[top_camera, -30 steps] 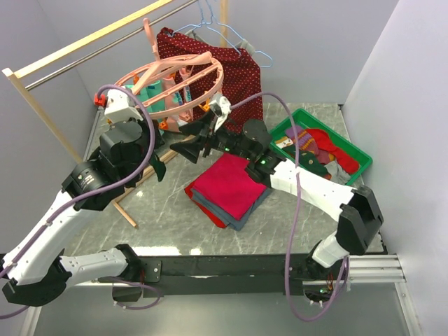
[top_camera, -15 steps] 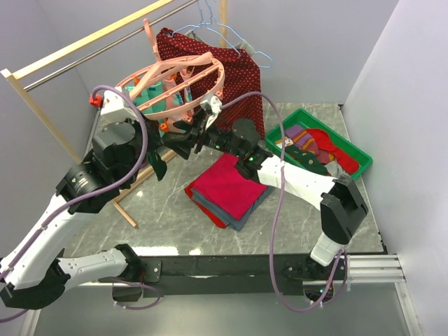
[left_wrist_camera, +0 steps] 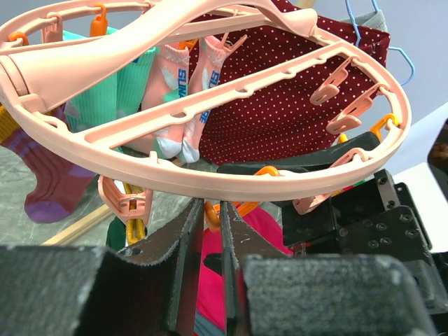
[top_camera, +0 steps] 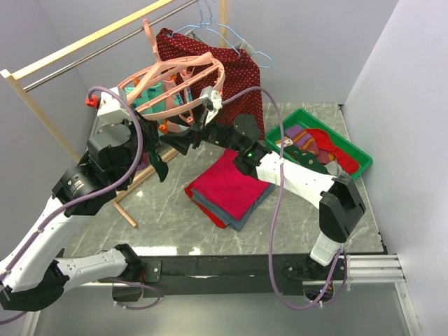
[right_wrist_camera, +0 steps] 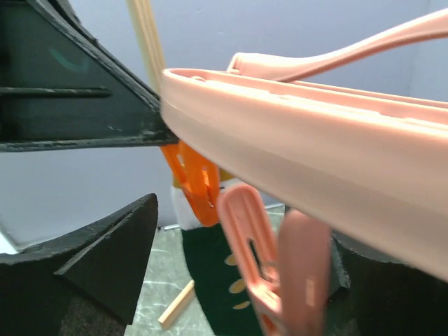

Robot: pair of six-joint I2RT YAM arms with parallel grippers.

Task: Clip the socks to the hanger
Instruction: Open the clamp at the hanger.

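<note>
Table (top_camera: 175, 217): grey marbled top, arms bolted along its near edge.
Rail (top_camera: 91, 40): wood and metal, over the table's back-left corner.
Garment (top_camera: 241, 77): dark red, white dots, hanging at the back edge behind the hanger.
Hanger (left_wrist_camera: 231, 183): pink, round, hooked on the rail and tilted, above the back-left part of the table.
Tray (top_camera: 338, 134): green, at the right edge.
Cloth stack (top_camera: 227, 189): red over grey, folded, at the table's middle.
Right gripper (right_wrist_camera: 248, 238): jaws wide, one each side of the hanger's rim and a pink clip (right_wrist_camera: 241, 210); nothing held.
Left gripper (left_wrist_camera: 208, 206): jaws nearly closed, tips just under the hanger's near rim; an orange clip (left_wrist_camera: 246, 207) sits at the tips, but I cannot tell whether it is pinched.
Socks (top_camera: 315, 147): a mixed heap in the tray.
Clipped socks: teal sock (left_wrist_camera: 105, 98), pink pair (left_wrist_camera: 185, 91) and maroon sock (left_wrist_camera: 49, 182) hang from the hanger's far side.
</note>
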